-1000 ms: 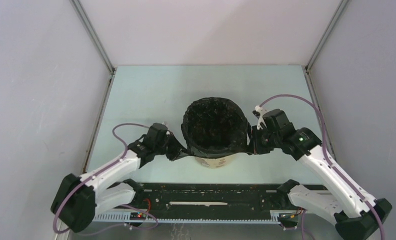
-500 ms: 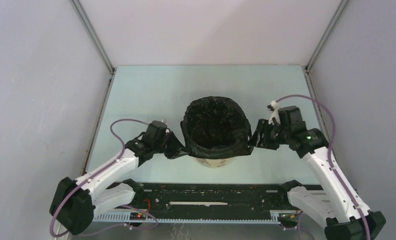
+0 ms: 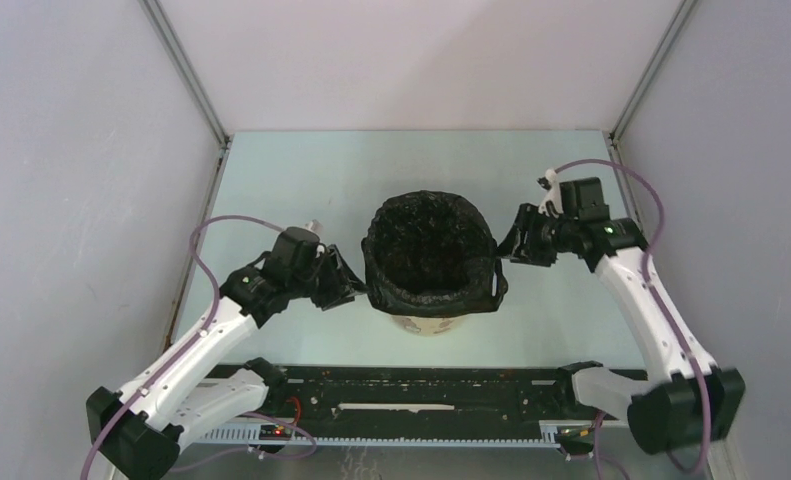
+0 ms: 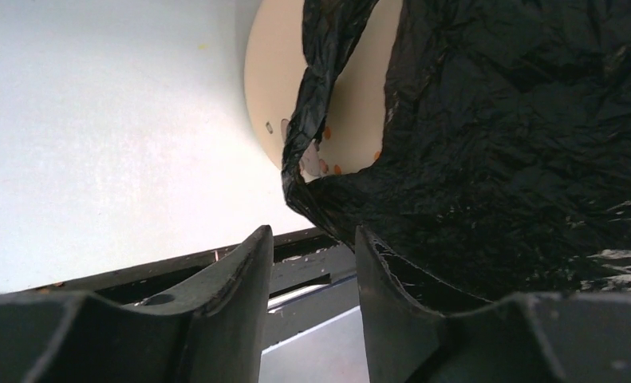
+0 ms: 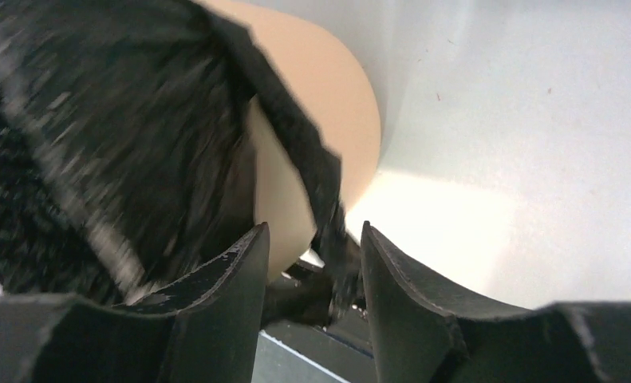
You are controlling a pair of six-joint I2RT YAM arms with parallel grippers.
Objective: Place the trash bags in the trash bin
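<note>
My arms reach inward from both sides toward the trash bin [image 3: 429, 323] on the counter [image 3: 301, 180], the black trash bag [image 3: 431, 250] lining it and draped over its rim. My left claw [image 3: 344, 286] and right claw [image 3: 508, 246] stand parted beside the bag, gripping nothing.

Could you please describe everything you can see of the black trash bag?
The trash bag is thin, glossy, crinkled black film. It lines the pale yellow trash bin, mouth open upward, its edge folded over the rim and hanging outside as an uneven skirt that leaves the bin's lower wall bare. A handle loop hangs against the bin's side near the left hand; it and the right hand stand open, closed on nothing.
</note>
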